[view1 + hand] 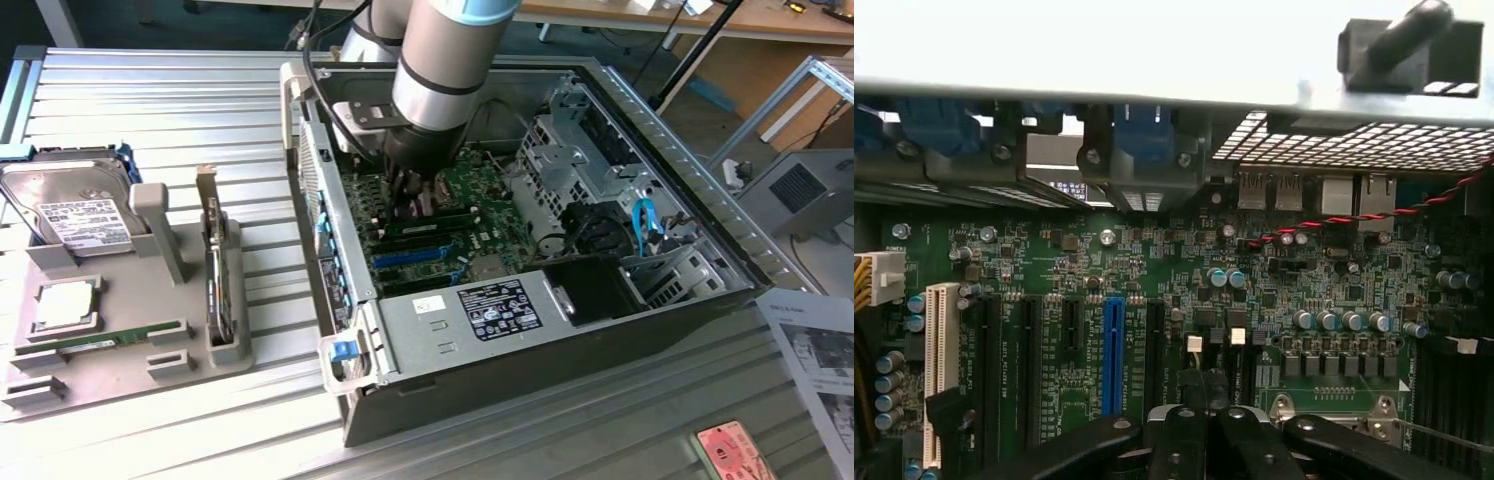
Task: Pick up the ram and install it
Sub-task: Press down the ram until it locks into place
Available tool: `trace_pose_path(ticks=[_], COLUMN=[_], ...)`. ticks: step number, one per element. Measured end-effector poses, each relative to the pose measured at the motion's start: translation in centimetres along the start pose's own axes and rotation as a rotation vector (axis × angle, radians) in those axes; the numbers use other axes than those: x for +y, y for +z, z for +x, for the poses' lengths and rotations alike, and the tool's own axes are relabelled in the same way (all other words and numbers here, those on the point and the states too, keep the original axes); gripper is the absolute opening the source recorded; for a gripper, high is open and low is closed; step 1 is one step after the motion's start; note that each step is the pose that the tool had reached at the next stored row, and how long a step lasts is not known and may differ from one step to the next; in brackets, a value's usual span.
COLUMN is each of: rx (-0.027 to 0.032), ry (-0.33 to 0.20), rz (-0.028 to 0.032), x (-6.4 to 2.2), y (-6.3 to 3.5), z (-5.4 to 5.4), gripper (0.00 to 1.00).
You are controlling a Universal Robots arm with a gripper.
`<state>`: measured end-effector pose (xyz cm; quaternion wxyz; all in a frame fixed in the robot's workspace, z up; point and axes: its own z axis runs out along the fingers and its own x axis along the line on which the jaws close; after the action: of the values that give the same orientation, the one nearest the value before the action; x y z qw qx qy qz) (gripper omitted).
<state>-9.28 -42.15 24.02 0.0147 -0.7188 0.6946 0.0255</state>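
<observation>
Gripper (404,188) is down inside the case (441,345), just above the motherboard (470,178). In the wrist view the gripper (1199,442) shows its black fingers (1176,448) pressed together, and I see no green stick between them. I judge I am carrying nothing, though what lies directly under the tips is hidden.

The ram (100,341) I can identify is a thin green stick lying flat in a slot of the grey tray (140,300). It sits just below the silver chip (64,306), outside the case.

Key relation: the ram lies toward the exterior view's left of my gripper, well apart, with the case wall between us. Its long axis runs roughly across the exterior view, tilted slightly, along the tray's near edge.

In the wrist view the board (1154,270) shows the blue slot (1113,350) and its black neighbours, all running away from the fingers.

A dark stick-like shape sits on the board just beside the gripper in the exterior view. I cannot tell whether it is a seated module.
</observation>
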Motion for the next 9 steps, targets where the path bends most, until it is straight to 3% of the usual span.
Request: trace_pose_path(ticks=[9], rx=[0.0002], ry=[0.0], rz=[-0.0001], x=[0.0], y=[0.34], z=[0.03], gripper=[0.11])
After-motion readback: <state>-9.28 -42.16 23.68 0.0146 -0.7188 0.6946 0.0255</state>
